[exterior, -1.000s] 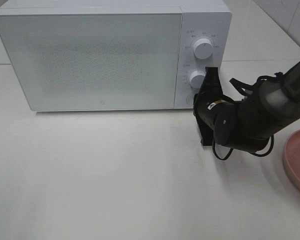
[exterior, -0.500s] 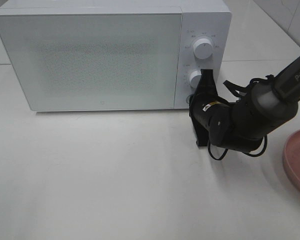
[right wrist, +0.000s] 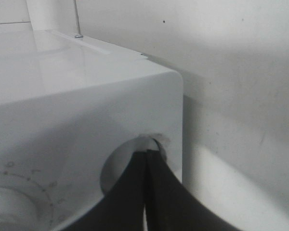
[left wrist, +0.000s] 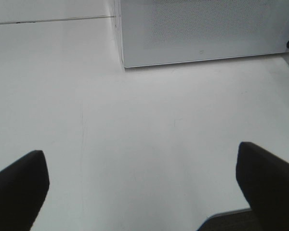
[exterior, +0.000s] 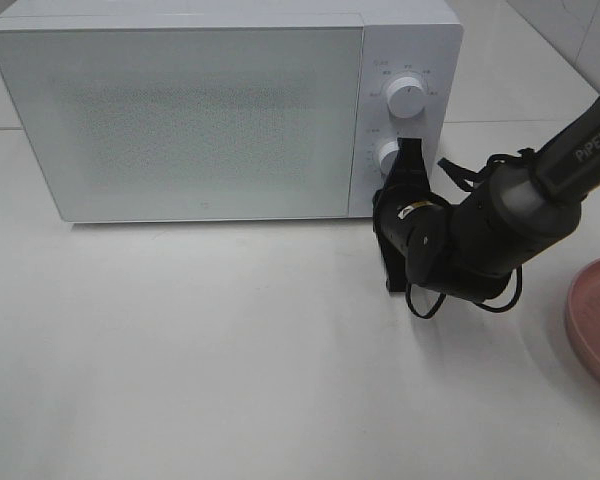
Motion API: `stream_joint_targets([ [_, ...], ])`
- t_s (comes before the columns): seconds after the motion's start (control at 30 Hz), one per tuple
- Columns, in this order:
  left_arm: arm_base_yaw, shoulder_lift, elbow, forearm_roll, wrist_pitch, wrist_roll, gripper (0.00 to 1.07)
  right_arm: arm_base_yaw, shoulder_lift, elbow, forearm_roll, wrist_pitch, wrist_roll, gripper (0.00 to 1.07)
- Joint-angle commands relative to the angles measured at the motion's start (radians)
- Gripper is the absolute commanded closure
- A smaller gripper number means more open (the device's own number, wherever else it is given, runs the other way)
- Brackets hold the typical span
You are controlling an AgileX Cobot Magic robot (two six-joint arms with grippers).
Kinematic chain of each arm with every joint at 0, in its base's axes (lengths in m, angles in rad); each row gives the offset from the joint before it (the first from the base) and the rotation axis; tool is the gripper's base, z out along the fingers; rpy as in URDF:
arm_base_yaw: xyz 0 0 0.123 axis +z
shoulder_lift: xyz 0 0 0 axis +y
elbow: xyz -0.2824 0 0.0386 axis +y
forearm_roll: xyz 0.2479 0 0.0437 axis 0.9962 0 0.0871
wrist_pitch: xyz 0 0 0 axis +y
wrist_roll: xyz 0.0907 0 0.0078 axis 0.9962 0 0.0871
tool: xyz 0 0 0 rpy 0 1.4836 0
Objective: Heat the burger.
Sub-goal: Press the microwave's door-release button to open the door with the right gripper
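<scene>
White box-shaped microwave (exterior: 180,110) with two round dials (exterior: 408,97) and one pink plate (exterior: 595,315) sat on the pale surface (exterior: 230,350); right gripper (right wrist: 145,161) pinched closed at the microwave's round button (right wrist: 119,169), left gripper (left wrist: 139,151) spread wide, burger unseen.

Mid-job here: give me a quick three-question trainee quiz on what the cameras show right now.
1. Fill in: the left tool, over the table, is ___.
2. True or false: the microwave door stands open.
3. The shut right tool has its tip: A) resting on the table, B) at the round button on the microwave's front, C) well clear of the microwave.
Key: 1 open; 2 false; 3 B.
</scene>
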Motion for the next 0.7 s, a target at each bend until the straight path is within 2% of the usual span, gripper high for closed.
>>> stream_joint_targets([
  [0.03,-0.002,-0.023,0.000,0.003,-0.014,-0.003,0.09,-0.010,0.001,-0.037,0.033,-0.163,-0.015,1.07],
  [0.27,-0.002,-0.023,0.000,0.003,-0.014,-0.003,0.09,-0.010,0.001,-0.060,0.066,-0.244,-0.015,1.07],
  [0.33,-0.002,-0.023,0.000,0.003,-0.014,-0.003,0.09,-0.010,0.018,-0.126,0.069,-0.276,-0.015,1.07],
  [0.43,-0.002,-0.023,0.000,0.003,-0.014,-0.003,0.09,-0.010,0.034,-0.170,0.084,-0.283,-0.014,1.07],
  [0.7,-0.002,-0.023,0.000,0.003,-0.014,-0.003,0.09,-0.008,0.062,-0.214,0.127,-0.341,-0.018,1.07],
])
